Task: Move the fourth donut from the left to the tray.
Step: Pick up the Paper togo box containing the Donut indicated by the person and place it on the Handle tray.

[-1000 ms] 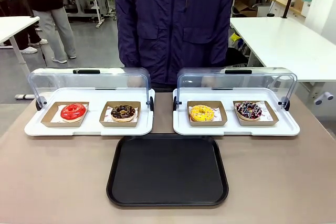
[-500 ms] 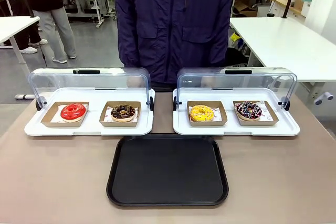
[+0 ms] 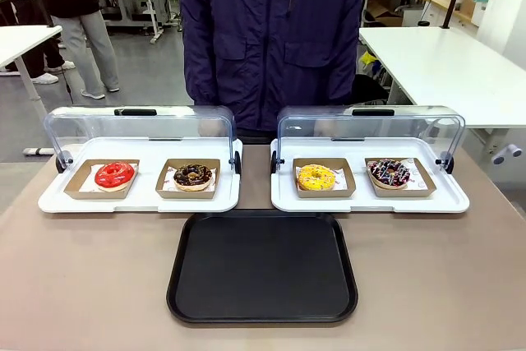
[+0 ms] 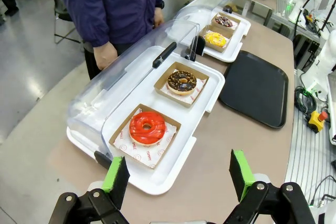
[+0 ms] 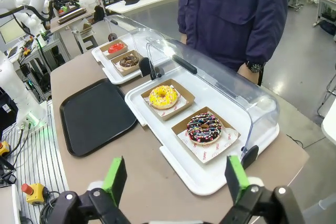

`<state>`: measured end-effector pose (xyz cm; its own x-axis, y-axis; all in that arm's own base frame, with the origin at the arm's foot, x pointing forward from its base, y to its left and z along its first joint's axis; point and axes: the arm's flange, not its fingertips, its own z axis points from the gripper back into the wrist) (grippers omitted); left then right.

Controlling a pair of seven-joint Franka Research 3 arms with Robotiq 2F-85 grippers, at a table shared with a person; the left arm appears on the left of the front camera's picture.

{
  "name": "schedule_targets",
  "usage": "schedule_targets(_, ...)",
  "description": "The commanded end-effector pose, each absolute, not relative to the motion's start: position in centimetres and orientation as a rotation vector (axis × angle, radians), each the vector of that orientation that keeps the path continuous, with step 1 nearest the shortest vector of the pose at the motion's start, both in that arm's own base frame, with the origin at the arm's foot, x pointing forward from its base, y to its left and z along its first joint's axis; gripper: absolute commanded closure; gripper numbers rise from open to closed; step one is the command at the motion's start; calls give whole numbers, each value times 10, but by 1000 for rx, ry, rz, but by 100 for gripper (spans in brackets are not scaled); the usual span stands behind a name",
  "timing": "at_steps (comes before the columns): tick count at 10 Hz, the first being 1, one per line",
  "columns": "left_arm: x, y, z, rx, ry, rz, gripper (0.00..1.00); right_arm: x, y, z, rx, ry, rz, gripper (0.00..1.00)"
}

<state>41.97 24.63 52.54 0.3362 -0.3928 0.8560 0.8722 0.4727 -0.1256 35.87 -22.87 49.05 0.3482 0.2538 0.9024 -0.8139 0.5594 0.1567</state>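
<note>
In my front view, the ring donut with dark chocolate glaze, white drizzle and pink sprinkles (image 3: 389,173) sits in its small brown cardboard holder at the right end of the right-hand white plastic tray (image 3: 370,203). It is beneath the raised clear domed lid (image 3: 370,127) and just right of the yellow-glazed donut (image 3: 316,177). The large flat black rectangular plastic tray (image 3: 263,267) lies nearer to me at the middle of the brown worktop (image 3: 82,277), close to both white trays. My left tool (image 4: 178,177) hangs above the worktop's left end with its green pads spread wide and nothing between them. My right tool (image 5: 175,178) is likewise spread wide and holds nothing, with the sprinkled donut just ahead of it. A person in a dark blue jacket (image 3: 271,39) stands at the far side.
</note>
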Motion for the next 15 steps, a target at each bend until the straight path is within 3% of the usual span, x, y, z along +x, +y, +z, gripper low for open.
schedule_targets(1, 419, 247, 526, -659, -867, -907, 0, 361, -228, 492, 684, -1013, 769, 0)
schedule_targets(15, 419, 247, 526, -659, -867, -907, 0, 361, -228, 492, 684, -1013, 769, 0)
